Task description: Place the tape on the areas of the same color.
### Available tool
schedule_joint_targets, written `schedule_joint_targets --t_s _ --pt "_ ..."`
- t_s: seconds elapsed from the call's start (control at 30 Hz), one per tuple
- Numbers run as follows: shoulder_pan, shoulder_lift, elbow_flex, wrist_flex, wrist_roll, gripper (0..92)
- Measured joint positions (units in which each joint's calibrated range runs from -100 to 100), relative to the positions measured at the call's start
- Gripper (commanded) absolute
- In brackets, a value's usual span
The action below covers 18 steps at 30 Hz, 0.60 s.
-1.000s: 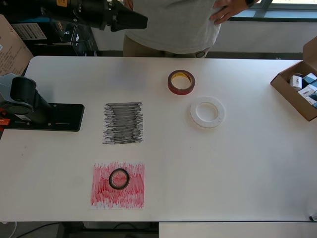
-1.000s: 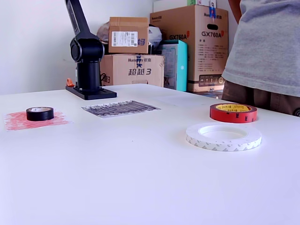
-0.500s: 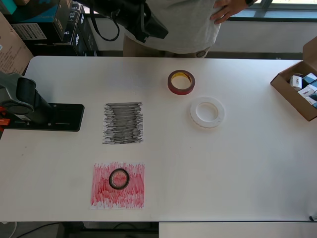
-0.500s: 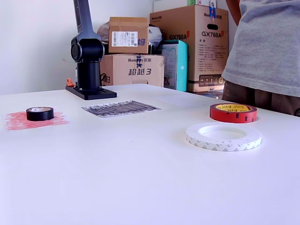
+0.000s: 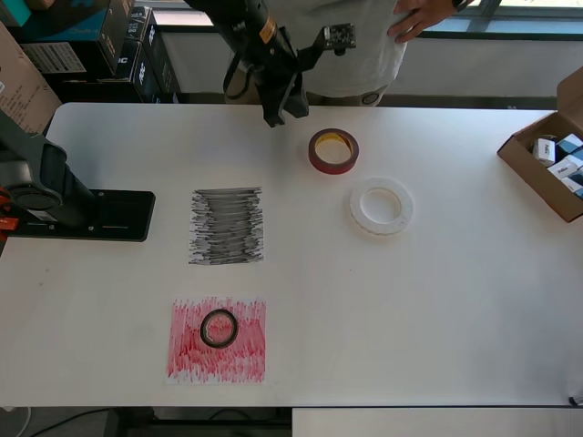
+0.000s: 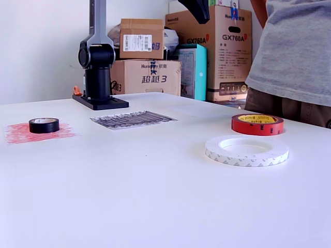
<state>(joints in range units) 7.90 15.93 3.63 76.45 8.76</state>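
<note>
Since the earlier overhead frame our gripper (image 5: 276,116) swung near the red roll (image 5: 333,150); whether it is spread, we cannot tell. Black roll (image 5: 219,328) sits on the red patch (image 5: 217,340). Exterior view: descending off-centre could knock the red roll away.

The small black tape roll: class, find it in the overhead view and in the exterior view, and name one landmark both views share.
Overhead view: the small black tape roll lies lower left of centre, on the red scribbled patch.
Exterior view: the roll sits at the far left, on that same red patch.
Shared landmark: the black scribbled patch, next to the red one.
</note>
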Motion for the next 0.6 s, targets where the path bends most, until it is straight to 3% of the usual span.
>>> schedule_joint_targets --t_s 0.6 --pt "-0.82 6.09 2.36 1.37 0.50 0.2"
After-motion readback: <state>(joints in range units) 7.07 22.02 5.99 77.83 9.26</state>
